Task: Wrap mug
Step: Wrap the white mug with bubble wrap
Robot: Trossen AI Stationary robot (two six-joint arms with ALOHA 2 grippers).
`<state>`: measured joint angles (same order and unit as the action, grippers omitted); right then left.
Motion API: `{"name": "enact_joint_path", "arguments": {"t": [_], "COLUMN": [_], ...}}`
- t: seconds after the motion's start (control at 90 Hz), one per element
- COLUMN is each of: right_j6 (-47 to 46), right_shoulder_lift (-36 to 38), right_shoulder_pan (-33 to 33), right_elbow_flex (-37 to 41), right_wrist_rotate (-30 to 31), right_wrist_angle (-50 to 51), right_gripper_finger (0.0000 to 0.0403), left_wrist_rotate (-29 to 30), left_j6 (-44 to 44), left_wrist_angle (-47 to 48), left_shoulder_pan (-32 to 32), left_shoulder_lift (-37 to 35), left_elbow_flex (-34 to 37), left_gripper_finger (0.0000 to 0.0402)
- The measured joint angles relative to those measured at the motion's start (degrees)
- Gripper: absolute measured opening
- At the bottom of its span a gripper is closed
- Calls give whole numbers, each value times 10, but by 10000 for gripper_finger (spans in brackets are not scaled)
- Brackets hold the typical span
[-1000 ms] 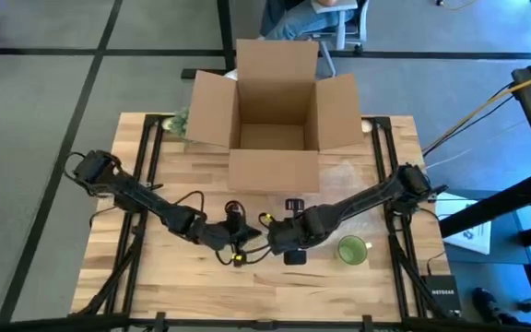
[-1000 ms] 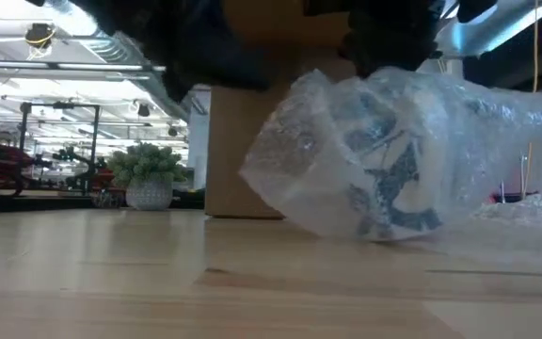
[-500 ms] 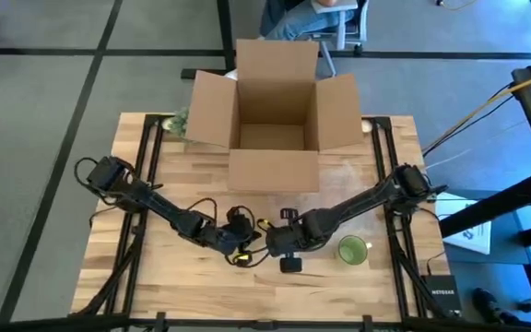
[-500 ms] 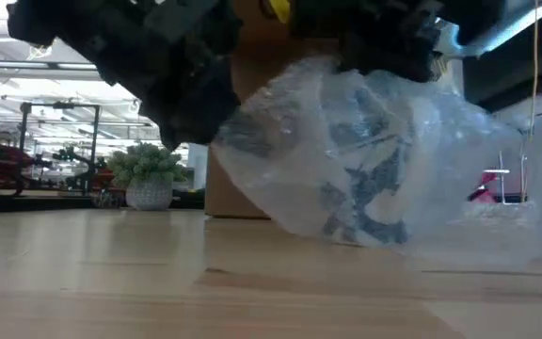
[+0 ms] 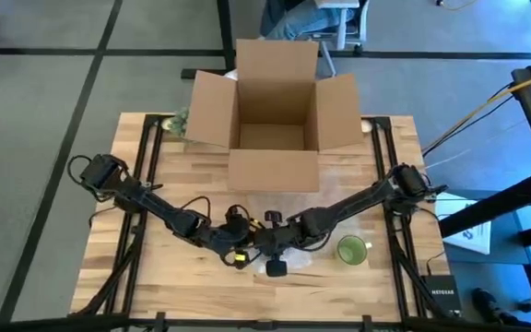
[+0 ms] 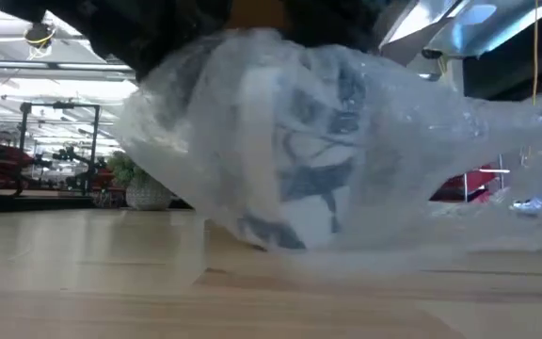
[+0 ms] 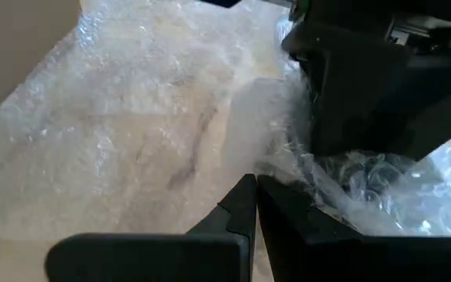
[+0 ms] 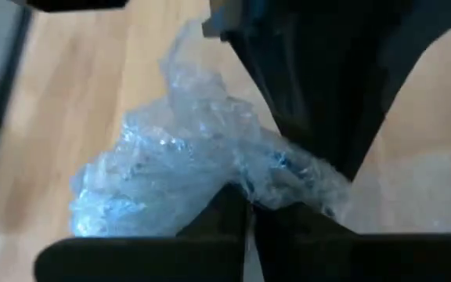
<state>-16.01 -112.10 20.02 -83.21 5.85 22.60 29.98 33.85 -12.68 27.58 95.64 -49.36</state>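
Wrap pinched btwn R fingers.

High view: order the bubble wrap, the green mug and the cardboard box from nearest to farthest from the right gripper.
1. Bubble wrap: under the right gripper at the table's middle front, its jaws shut on a bunch of it.
2. Green mug: on the table, off to the gripper's right-arm side.
3. Cardboard box: open, at the table's far edge.
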Motion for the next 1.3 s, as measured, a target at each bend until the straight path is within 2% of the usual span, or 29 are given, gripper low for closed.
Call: {"name": "enact_joint_path", "arguments": {"t": [0.211,0.5,0.844,1.111,1.3], "right_j6": [4,-5,6,14,15], "right_shoulder_lift": [-18,-37,-37,-37,-37], "right_shoulder_pan": [-19,-36,-36,-36,-36], "right_elbow_flex": [-13,-14,-19,-19,-19], "right_wrist_rotate": [5,2,-5,-3,-3], "right_wrist_angle": [-41,-44,-55,-55,-56], "right_gripper_finger": [1,1,1,1,1], "left_wrist_rotate": [3,-10,5,8,1], "left_j6": [55,96,93,88,70], "left_wrist_angle": [130,229,220,198,151], "left_shoulder_pan": [17,25,57,69,47], "left_shoulder_lift": [-46,-57,-132,-128,-81], "left_elbow_flex": [0,-1,-2,-2,-2], "left_gripper_finger": [0,0,0,0,0]}}
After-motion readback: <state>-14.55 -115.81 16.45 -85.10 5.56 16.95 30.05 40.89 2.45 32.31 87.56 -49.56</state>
